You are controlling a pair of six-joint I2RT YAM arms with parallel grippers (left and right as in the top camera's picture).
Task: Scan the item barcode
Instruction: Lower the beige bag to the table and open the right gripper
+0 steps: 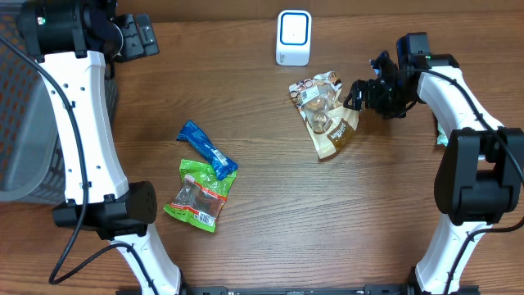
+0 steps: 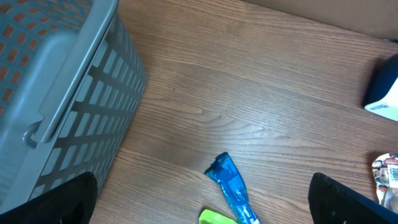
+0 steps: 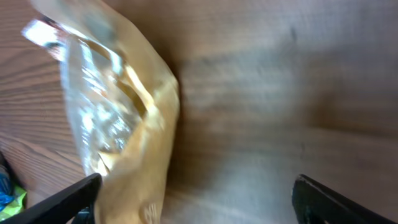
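A tan, partly clear snack bag (image 1: 325, 116) lies on the table in front of the white barcode scanner (image 1: 293, 37). My right gripper (image 1: 358, 93) hovers at the bag's right edge, open. In the right wrist view the bag (image 3: 124, 112) lies beside the left finger (image 3: 68, 202), and its edge reaches between the gripper's jaws. My left gripper (image 1: 146, 37) is at the far left, open and empty. Its own view (image 2: 202, 202) looks down on a blue packet (image 2: 233, 186) and the tip of a green packet (image 2: 214, 218).
The blue packet (image 1: 206, 150) and the green packet (image 1: 196, 192) lie left of centre. A grey slatted basket (image 1: 16, 123) stands at the left edge, close under the left arm (image 2: 56, 93). A small teal item (image 1: 442, 135) shows behind the right arm.
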